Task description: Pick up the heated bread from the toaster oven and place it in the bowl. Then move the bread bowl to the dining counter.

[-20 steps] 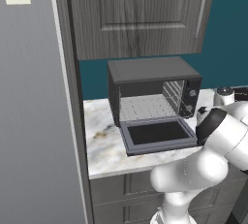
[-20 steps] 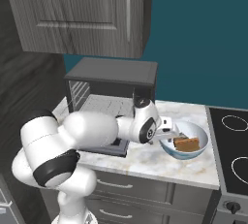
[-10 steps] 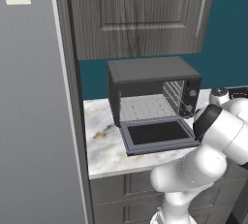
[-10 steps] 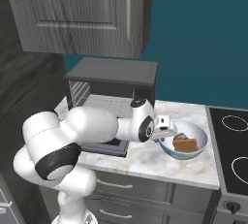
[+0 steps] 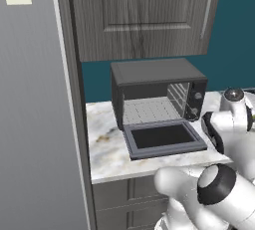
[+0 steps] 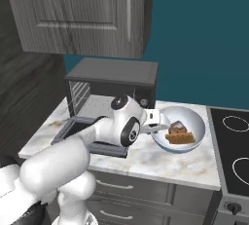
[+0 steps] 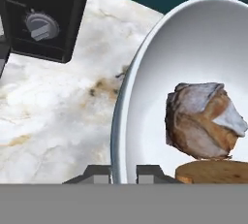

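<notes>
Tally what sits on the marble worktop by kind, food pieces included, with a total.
Dark grey boxy toaster oven: 1
Round pale blue-white bowl: 1
Food pieces in the bowl: 2, a brown-and-white bread chunk and a flat orange-brown piece
Total: 4

A rendered home kitchen: dark wood wall cupboards (image 5: pixel 144 15) at upper centre, a marble worktop (image 5: pixel 107 149) carrying a toaster oven (image 5: pixel 157 92), a black stovetop (image 6: pixel 233 151) at right.
</notes>
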